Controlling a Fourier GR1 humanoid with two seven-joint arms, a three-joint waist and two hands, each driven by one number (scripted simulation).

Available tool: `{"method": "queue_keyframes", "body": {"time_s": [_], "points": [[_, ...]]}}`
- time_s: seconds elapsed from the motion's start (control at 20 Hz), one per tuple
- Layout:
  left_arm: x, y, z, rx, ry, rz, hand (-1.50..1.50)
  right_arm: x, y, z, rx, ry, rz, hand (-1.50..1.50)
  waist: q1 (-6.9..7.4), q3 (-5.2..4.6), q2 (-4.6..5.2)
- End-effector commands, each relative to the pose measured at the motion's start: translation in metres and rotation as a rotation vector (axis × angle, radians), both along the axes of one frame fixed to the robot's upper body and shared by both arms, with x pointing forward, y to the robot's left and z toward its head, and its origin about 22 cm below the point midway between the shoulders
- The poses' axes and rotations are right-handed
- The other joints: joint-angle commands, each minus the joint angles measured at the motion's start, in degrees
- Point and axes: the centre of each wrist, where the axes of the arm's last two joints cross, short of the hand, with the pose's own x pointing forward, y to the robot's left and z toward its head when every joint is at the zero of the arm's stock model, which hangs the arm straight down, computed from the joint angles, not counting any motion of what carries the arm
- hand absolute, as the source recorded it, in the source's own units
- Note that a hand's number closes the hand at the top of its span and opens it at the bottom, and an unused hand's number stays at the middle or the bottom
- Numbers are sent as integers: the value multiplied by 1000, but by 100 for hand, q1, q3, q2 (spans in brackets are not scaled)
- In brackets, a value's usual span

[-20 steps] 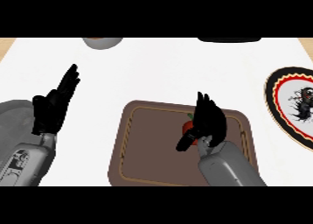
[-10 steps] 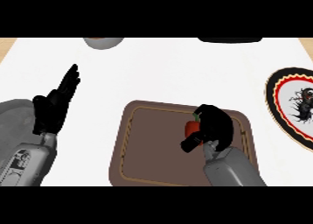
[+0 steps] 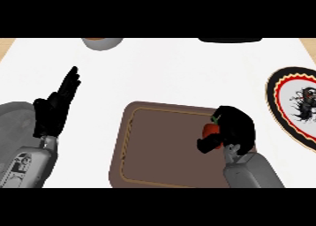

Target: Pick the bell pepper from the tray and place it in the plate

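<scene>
Looking steeply down from the head, the right hand [image 3: 234,128] now has its fingers curled round the red bell pepper [image 3: 211,130] at the right side of the brown tray [image 3: 148,150], where a second earlier those fingers stood straight above it. This closing suggests the grasp is made and the lift comes next, toward the patterned plate [image 3: 297,112] well apart at right. The left hand [image 3: 55,106] rests open, fingers straight, beside the tray.

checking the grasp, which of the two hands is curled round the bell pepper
The right hand, over the brown tray: its fingers curl round the red bell pepper. The left hand stays open with straight fingers, off the tray's left side.
</scene>
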Motion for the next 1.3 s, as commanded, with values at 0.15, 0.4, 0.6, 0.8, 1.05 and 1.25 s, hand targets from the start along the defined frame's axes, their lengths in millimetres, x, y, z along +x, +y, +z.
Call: {"method": "queue_keyframes", "body": {"time_s": [0.15,0.4,0.6,0.8,1.05,1.25], "points": [[-9,26,-6,-6,17,96,0,-23,-168,7,-135,7,-22,150,-652,57,-60],[-16,31,-10,0,28,113,0,-30,-249,67,-172,-257,44,150,-690,65,-109],[-16,27,-12,-15,26,109,0,-42,-291,104,-153,-507,130,150,-703,68,-110],[-20,32,-11,-6,18,96,0,-62,-339,131,-107,-643,232,150,-500,53,-83],[-10,9,-6,-5,7,31,0,-92,-402,138,38,-731,323,150,-184,28,15],[3,-5,-4,-13,4,-29,0,-91,-428,123,145,-691,336,150,75,11,51]]}}
